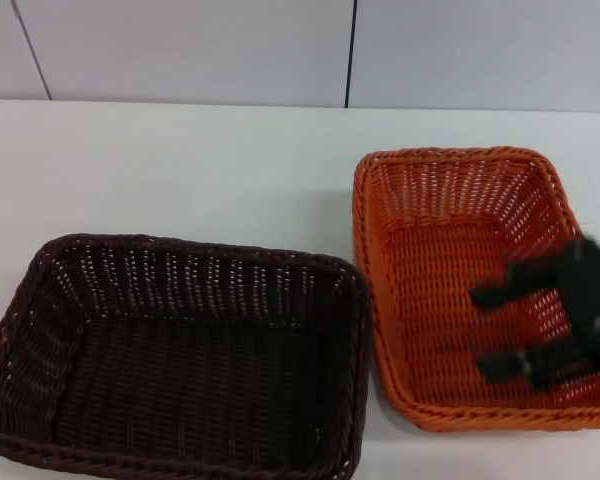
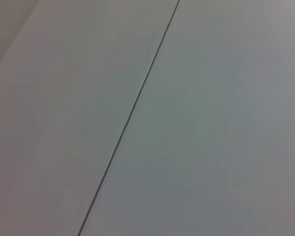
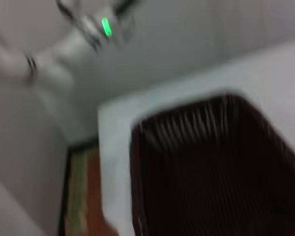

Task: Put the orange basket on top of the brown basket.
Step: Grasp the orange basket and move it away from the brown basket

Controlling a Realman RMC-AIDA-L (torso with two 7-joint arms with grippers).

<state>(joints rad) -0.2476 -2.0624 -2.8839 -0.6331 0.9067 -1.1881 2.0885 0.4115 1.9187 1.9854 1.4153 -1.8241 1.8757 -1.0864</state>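
Nearest the head camera sits the brown basket [image 1: 180, 360], resting flat on the white desk [image 1: 180, 170] on the robot's left side, its interior bare. Beside it, on the robot's right, sits the orange basket [image 1: 450, 260], also flat on the desk and set slightly farther back. The two rims lie just beside each other at the near corner; whether they touch cannot be determined. The right wrist view shows the brown basket [image 3: 211, 167] at the desk's edge, with floor visible beyond.

The right gripper [image 1: 495, 330] hovers over the orange basket's interior, towards its right wall. Its jaws are spread, with two dark fingers [image 1: 495, 296] pointing towards the basket's centre — nothing is held between them. The left gripper is not in view; its wrist camera shows only a plain wall panel [image 2: 211, 123], so that arm appears parked.

Step in hand, as judged: the approach to the orange basket, prior to any grasp. The basket has not yet been lifted.

Next move, as judged: set the jaws astride the right or near wall of the orange basket, one finger inside and one outside, then close on the braided rim. A one-sided grip will probably tilt the tray — lift clear of the brown rim before travelling left and lowering squarely.
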